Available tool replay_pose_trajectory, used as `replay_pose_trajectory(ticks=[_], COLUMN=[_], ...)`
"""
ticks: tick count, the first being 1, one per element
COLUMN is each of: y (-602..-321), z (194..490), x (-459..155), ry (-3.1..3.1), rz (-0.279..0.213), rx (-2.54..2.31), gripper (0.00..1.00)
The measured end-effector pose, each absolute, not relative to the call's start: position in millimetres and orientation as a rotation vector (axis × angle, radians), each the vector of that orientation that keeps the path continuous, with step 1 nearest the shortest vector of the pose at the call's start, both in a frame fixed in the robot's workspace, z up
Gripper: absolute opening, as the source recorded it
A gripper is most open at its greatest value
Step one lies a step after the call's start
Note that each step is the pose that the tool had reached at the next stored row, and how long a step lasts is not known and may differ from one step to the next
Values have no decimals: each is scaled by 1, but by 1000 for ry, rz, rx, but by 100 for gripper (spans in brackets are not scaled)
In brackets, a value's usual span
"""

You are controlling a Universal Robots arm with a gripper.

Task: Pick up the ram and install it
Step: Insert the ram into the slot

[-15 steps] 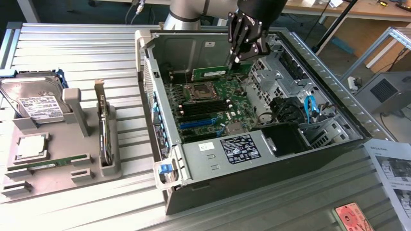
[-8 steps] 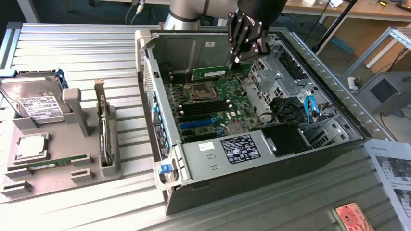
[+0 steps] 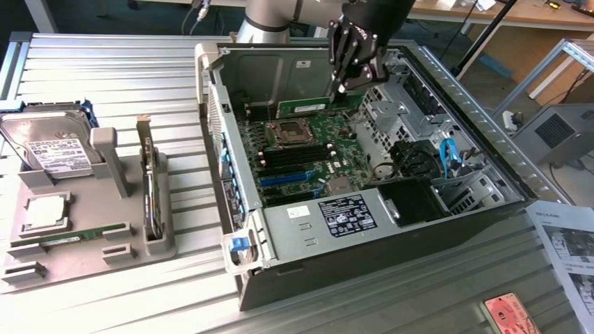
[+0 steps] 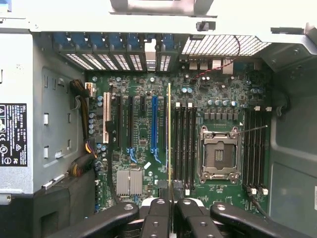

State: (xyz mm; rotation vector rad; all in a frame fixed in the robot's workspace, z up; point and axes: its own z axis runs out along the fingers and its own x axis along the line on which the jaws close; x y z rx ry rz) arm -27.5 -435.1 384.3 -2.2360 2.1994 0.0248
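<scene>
ram: thin green stick [image 3: 307,106] with a pale label on its face, inside the open case over the far part of the motherboard; seen edge-on from the wrist as a thin line [image 4: 170,139]
gripper: black [image 3: 346,88] [image 4: 171,204], fingers closed tight on the ram, clamped on its part toward the exterior view's right; nothing else held
seating: ram not in a slot, it hangs above the board; from the wrist its edge runs just beside the nearest row of memory slots
memory slots: black parallel rows [image 4: 184,148] between the ram's line and the cpu socket, a second set on the socket's other side
cpu socket: metal frame [image 3: 289,129] [image 4: 219,154], contacts showing, near the ram
motherboard: big green board [image 3: 311,167] lying flat in the case, blue and black long slots across it
case: silver and black computer case [image 3: 297,233], on its side with the panel off, on the tabletop
tabletop: ribbed metal [image 3: 139,62]
tray: grey holder [image 3: 110,156] at the exterior view's left, well apart from the case
hard drive: [image 3: 51,149] in the tray's far part
silver chip: square [image 3: 44,212], in the tray nearer than the hard drive
second stick: green [image 3: 69,236], lying in the tray's near part
paper sheet: printed [image 3: 566,250], near edge at the exterior view's right
</scene>
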Motion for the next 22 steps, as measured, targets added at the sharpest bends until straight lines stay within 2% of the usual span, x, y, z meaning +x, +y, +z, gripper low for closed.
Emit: replay_pose_trajectory(ticks=[22], y=[-435], z=[372], x=[-27], ry=[2199], rz=[24], rx=[-2236], gripper=[12])
